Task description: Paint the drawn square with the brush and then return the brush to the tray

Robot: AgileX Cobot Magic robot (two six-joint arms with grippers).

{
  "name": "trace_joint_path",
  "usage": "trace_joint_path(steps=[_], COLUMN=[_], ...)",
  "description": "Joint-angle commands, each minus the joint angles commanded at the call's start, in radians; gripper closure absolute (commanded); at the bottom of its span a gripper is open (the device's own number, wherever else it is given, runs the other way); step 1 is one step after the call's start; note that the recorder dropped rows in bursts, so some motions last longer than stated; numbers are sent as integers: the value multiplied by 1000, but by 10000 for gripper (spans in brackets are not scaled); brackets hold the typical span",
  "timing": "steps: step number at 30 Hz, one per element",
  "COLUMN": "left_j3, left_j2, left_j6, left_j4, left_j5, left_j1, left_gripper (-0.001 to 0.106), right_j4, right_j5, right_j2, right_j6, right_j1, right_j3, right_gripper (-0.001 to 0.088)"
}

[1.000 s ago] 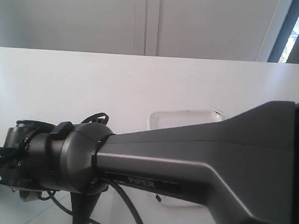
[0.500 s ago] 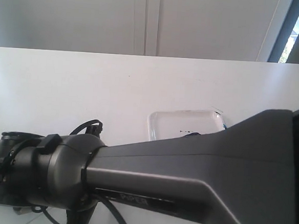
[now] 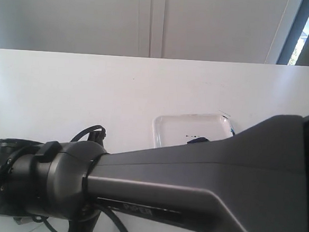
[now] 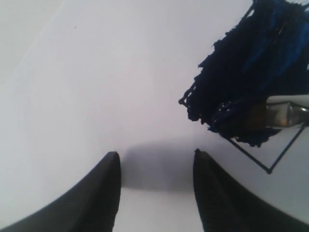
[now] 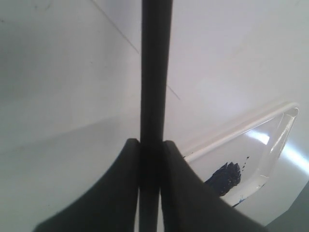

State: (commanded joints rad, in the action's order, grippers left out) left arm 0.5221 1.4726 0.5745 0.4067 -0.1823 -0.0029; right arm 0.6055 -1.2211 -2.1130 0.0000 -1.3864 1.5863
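Risk: smearing past the outline of the drawn square (image 4: pixel 241 58), from pressing the loaded bristles too hard; leaving its bare corner unpainted. Risk: dripping on the surface (image 3: pixel 92 90) on the way to the tray (image 3: pixel 167 128), right of centre in the exterior view.
Right gripper (image 5: pixel 152 142): clamped on the brush (image 5: pixel 155 72) handle.
Left gripper (image 4: pixel 154 159): apart, empty, just beside the square.
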Motion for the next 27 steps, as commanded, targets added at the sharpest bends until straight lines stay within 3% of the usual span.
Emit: trace_joint_path(steps=[12, 27], left_j3=[16, 16], left_j2=[-209, -228], left_j6=[0, -112], left_j4=[-71, -191], left_j5=[-188, -223], left_j1=[0, 0], left_gripper=[536, 536], right_j4=[21, 21], right_j5=[20, 14], right_j2=[8, 7], right_j6=[31, 27], right_j1=[13, 13], right_j3=[0, 0], right_gripper=[868, 868])
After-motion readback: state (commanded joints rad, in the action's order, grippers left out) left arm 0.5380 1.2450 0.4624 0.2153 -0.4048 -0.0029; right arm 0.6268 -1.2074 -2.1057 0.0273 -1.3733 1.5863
